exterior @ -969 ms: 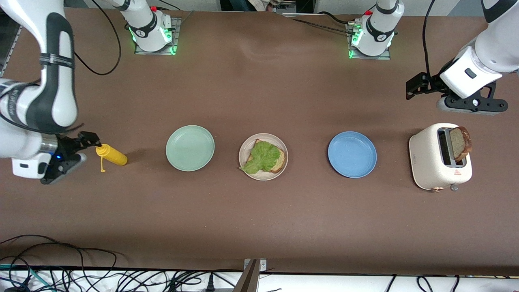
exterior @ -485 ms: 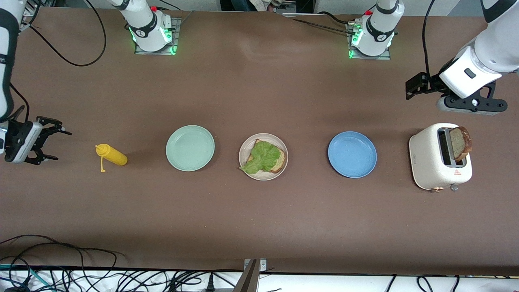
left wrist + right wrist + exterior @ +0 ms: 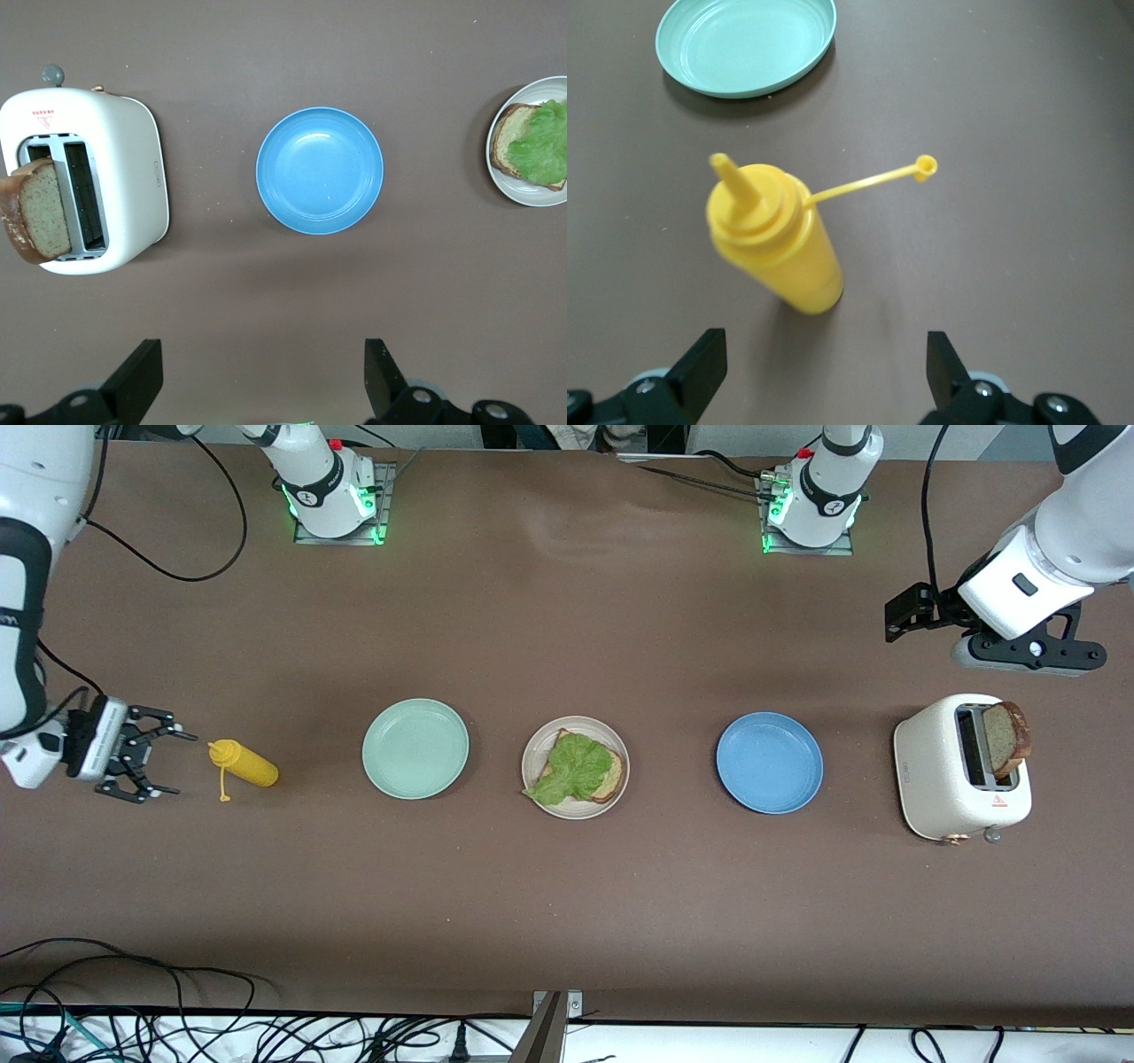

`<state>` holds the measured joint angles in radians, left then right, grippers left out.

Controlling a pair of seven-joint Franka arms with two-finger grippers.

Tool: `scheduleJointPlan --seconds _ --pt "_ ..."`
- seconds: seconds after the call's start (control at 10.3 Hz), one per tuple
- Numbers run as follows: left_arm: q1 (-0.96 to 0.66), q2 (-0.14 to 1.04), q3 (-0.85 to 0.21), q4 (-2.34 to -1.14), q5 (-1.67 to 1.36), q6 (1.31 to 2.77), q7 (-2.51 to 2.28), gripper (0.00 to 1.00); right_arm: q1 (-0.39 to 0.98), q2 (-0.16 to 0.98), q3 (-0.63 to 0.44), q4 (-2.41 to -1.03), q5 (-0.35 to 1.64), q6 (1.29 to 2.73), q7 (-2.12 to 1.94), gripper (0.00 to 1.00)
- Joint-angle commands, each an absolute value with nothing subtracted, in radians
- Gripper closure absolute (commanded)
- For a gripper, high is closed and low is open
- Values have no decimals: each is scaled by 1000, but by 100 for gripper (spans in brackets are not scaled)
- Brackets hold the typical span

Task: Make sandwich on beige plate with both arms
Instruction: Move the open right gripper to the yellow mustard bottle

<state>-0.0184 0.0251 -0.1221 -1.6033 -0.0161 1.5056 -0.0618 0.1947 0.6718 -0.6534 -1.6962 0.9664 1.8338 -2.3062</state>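
The beige plate (image 3: 576, 808) sits mid-table and holds one bread slice (image 3: 611, 775) with a green lettuce leaf (image 3: 571, 766) on top. It also shows in the left wrist view (image 3: 523, 190). A second bread slice (image 3: 1006, 737) sticks out of the white toaster (image 3: 939, 771) at the left arm's end of the table, and shows in the left wrist view (image 3: 37, 221). My left gripper (image 3: 893, 622) hangs open and empty over bare table between the toaster and its base. My right gripper (image 3: 171, 763) is open and empty, low beside the yellow bottle (image 3: 246, 764).
A mint-green plate (image 3: 415, 747) and a blue plate (image 3: 769, 762), both empty, flank the beige plate. The yellow squeeze bottle (image 3: 780, 243) has its cap (image 3: 926, 166) off on a thin tether. Cables hang along the table's front edge.
My right gripper pulled away from the yellow bottle toward the table's end, then came back toward the bottle, still open. The left arm has barely moved.
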Motion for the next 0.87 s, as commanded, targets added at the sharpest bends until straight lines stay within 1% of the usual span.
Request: scheduleJointPlan --seconds 0.0,0.29,0.58,0.78 --pt "-24 31 -121 -1592 -25 1499 -61 0 184 707 -623 -1681 1046 1832 -2374 0" --pt "-32 54 -126 -1591 -23 1531 -61 0 184 738 -612 -1677 1106 1830 -2436 0" --pt "-37 64 -126 -1588 -25 1558 -63 0 169 744 -609 -1680 1115 1825 -2441 0" --pt "-41 67 -126 -1588 -23 1559 -61 0 149 756 -609 -1680 1117 1790 -2439 0"
